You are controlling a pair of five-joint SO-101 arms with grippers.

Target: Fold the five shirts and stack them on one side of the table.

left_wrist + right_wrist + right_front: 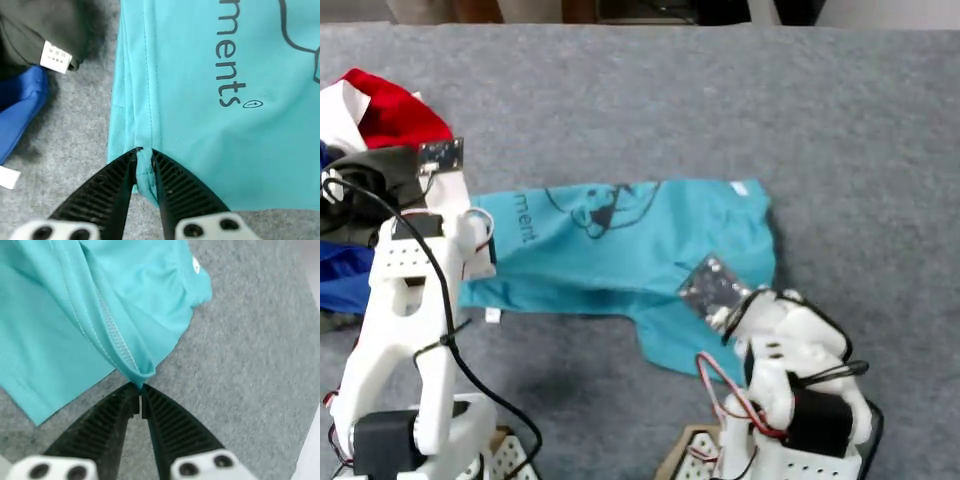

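Note:
A teal shirt point(620, 250) with dark print lies spread across the middle of the grey table. At its left edge, my left gripper point(482, 248) is shut on a pinched fold of the hem; the left wrist view shows the teal shirt point(210, 100) with that fold held between the tips of the left gripper point(144, 153). My right gripper point(745, 296) is at the shirt's right side. In the right wrist view the right gripper point(140, 388) is shut, nipping a folded seam edge of the teal shirt point(100, 300).
A heap of other shirts lies at the table's left edge: red point(390, 112), white point(338, 115), black point(370, 185) and blue point(345, 275). The black shirt point(45, 25) and blue shirt point(20, 105) lie close to my left gripper. Bare grey table point(860, 150) spreads to the right.

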